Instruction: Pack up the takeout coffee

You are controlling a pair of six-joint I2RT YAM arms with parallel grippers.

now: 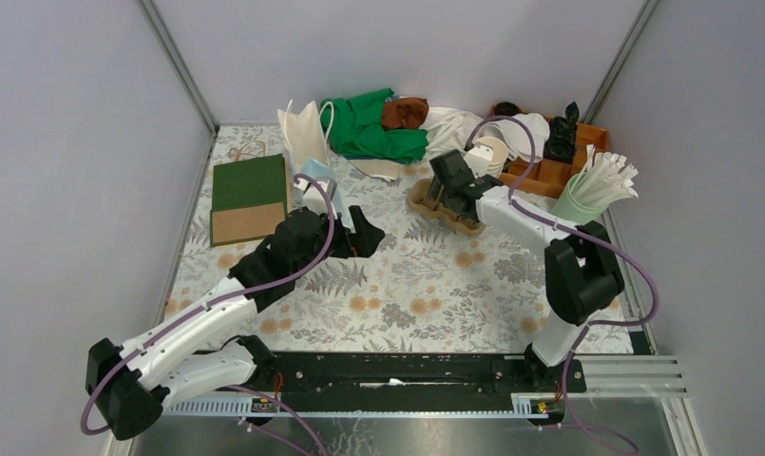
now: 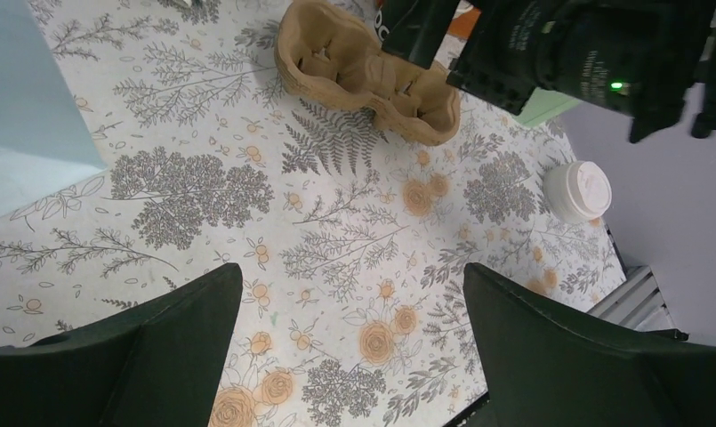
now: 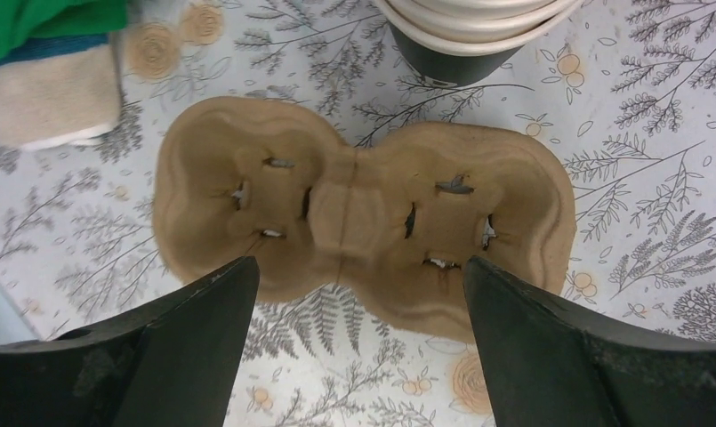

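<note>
Nothing is packed yet. Both wells of the pulp tray [image 3: 363,213] sit empty below my right gripper [image 3: 358,289], its jaws spread. My left gripper [image 2: 349,302] is spread too, holding nothing. The takeout coffee [image 2: 578,189] stands, apparently upright, at mid-right of the left wrist view, apart from the tray.

Overhead and both wrist views sharing tray [image 3: 354,209]

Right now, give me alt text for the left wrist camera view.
The left gripper hangs open over a floral tablecloth. Beyond it lies an empty brown moulded pulp cup tray, with a small white-lidded paper cup standing apart at frame right.
</note>
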